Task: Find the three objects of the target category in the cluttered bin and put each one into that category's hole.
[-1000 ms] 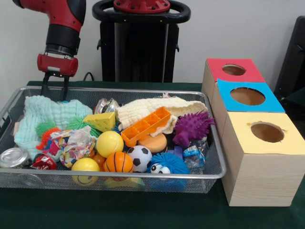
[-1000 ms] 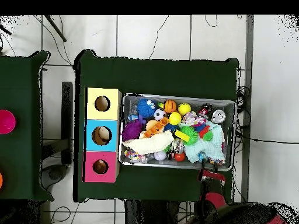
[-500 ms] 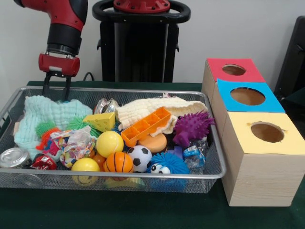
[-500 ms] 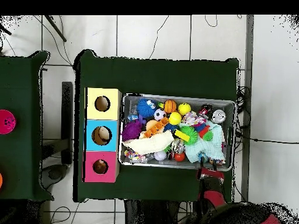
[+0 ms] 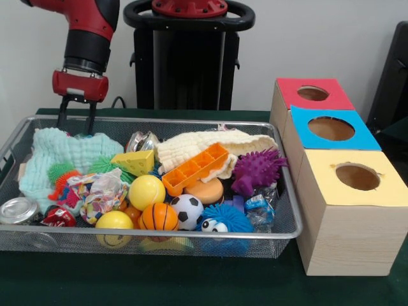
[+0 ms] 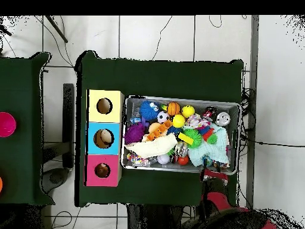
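Beside 3 boxes [image 5: 344,166], 1 bin [image 5: 25,131] sits under 2 parted, empty fingers [image 5: 62,117].

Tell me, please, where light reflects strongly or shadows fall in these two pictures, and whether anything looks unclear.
Front view: soft even light, small glints on the silver can and the yellow ball; the holes in the boxes show lightly shaded wood inside. Overhead view: flat light, no strong shadows, and the toys in the bin are too small to tell apart clearly.

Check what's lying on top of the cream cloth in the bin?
An orange tray with compartments lies across the front edge of the cream cloth. The purple spiky ball sits against its right end. Anything beneath the cloth is covered.
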`<action>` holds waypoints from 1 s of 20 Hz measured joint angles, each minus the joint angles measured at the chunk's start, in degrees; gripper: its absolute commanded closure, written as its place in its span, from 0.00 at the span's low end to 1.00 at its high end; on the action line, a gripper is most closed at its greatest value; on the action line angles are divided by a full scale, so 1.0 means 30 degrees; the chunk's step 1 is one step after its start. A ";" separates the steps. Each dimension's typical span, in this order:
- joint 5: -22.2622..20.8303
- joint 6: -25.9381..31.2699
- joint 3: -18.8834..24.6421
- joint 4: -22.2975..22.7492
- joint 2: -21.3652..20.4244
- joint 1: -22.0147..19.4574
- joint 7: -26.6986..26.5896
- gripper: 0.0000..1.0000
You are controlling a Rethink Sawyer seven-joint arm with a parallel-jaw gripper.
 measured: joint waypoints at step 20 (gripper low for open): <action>-0.1014 0.1244 0.3583 -0.2151 0.1600 -0.2478 0.0011 0.00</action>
